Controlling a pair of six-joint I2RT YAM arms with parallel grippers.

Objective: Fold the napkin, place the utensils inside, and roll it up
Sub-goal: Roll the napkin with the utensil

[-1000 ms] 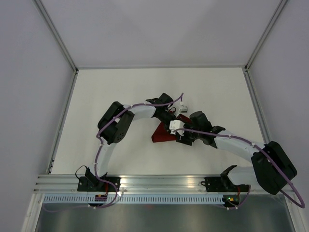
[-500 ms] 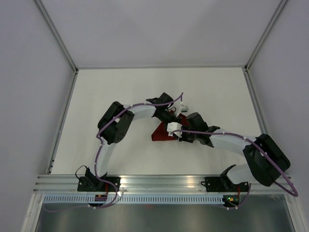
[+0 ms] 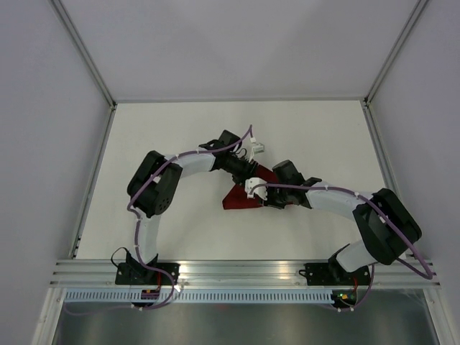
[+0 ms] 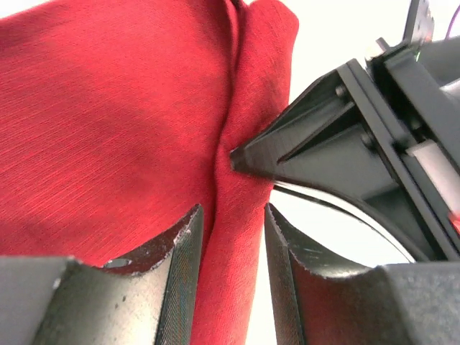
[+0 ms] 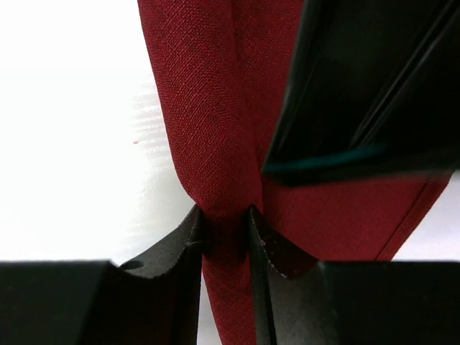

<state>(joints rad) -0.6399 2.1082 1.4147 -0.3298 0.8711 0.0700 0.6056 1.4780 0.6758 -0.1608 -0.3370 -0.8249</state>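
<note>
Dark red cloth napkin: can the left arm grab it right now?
Probably yes. The left end effector straddles a ridge of the dark red cloth napkin, with nothing between them; the right end effector pinches the roll nearby.

We bend our left arm (image 3: 154, 188) and right arm (image 3: 338, 200) inward, wrists nearly meeting; our left gripper (image 4: 231, 215) stands parted, our right gripper (image 5: 224, 215) pinched tight.

My top camera sits above and behind the arm bases (image 3: 144, 273) and looks down on the whole table (image 3: 180, 136) from well back. My left wrist camera looks out past the left gripper (image 4: 231, 244), hard up against the napkin (image 4: 108, 129). My right wrist camera peers past the right gripper (image 5: 226, 230), equally close. All three views share that cloth. The dark shape at the upper right of the right wrist view is probably the other gripper.
</note>
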